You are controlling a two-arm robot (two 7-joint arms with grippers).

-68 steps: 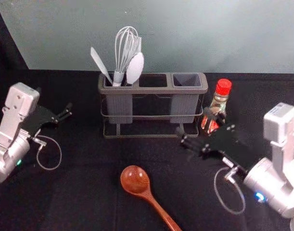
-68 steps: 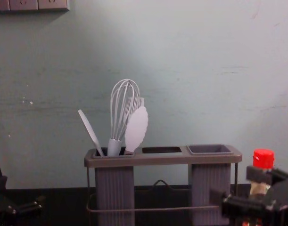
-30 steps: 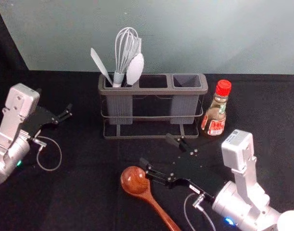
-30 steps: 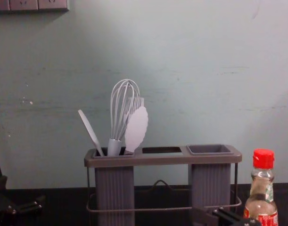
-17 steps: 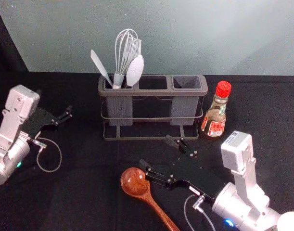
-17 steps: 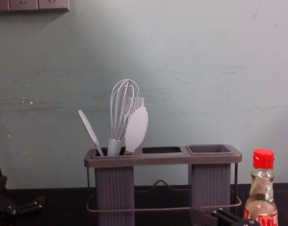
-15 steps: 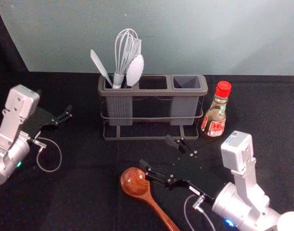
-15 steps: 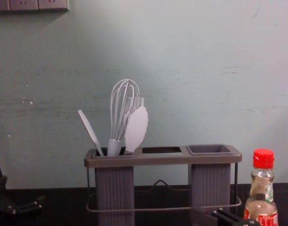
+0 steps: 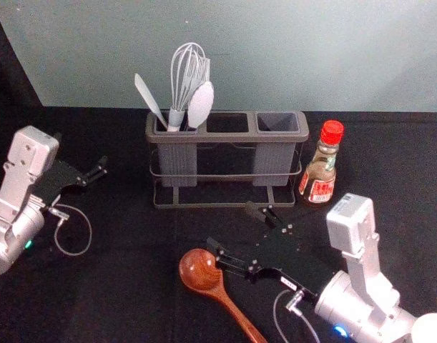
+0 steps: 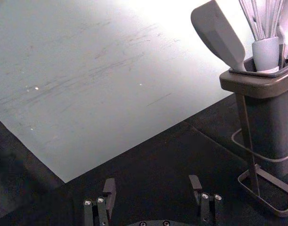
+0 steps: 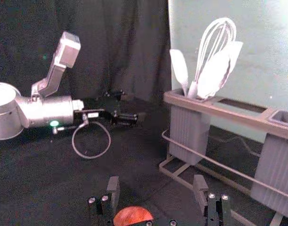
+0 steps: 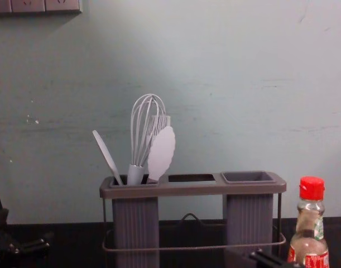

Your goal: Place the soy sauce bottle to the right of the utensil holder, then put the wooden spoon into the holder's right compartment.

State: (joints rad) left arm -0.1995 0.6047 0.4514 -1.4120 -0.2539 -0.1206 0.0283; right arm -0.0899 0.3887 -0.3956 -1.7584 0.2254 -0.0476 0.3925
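The released right pincer hovers by the bowl of the reddish-brown wooden spoon, which lies on the black-covered desk. The red-capped glass soy sauce bottle stands right of the grey utensil holder; the left pincer, also released, is parked left.

On the desk, the soy sauce bottle stands just right of the utensil holder. The wall is behind both. A whisk and a spatula stand in the left compartment. Before the holder lies the wooden spoon, the right claw beside its bowl, the left claw farther left.
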